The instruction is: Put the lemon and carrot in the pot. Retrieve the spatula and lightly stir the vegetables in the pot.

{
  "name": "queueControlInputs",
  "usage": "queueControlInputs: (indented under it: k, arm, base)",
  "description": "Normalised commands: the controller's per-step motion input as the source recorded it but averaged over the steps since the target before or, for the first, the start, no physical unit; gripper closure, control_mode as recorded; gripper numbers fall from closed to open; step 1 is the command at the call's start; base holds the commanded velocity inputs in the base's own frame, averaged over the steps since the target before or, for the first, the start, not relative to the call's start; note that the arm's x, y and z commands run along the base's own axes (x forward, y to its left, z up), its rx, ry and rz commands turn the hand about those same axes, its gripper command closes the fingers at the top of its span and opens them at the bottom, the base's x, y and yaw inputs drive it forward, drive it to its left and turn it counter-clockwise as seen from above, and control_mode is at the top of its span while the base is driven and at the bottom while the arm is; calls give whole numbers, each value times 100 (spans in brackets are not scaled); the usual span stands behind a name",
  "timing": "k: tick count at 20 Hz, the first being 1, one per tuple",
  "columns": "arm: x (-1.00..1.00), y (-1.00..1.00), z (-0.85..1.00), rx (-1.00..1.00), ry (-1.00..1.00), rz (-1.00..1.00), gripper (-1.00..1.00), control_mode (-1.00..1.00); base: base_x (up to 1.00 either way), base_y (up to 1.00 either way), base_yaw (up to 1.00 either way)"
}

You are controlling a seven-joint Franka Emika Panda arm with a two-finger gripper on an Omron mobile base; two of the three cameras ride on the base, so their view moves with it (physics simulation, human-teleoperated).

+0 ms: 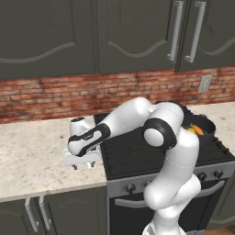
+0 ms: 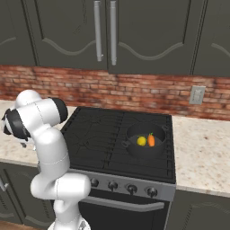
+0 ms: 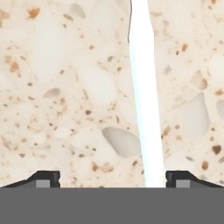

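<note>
Down at the counter (image 1: 32,151) left of the stove (image 2: 117,134), we hover our hand (image 3: 112,179) low with its jaws spread wide and nothing held, straddling the white handle of the spatula (image 3: 144,109) so a close would pinch it. One lemon (image 2: 141,141) and one carrot (image 2: 151,140) already lie side by side in the single pot (image 2: 146,152), so we judge fetching the spatula is the step in hand.

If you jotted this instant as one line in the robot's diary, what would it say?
stage: fetching spatula | lemon, carrot: in pot | gripper: open, low over counter, straddling spatula handle | not yet gripped
</note>
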Motion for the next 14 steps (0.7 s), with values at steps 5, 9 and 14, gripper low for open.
queueControlInputs:
  k: [5, 9, 14]
  arm:
    - [0, 0, -3, 0, 0, 0, 100, -100]
    - [0, 0, -2, 0, 0, 0, 100, -100]
    - [0, 0, -2, 0, 0, 0, 100, -100]
  base:
    - [0, 0, 0]
    - [0, 0, 0]
    - [0, 0, 0]
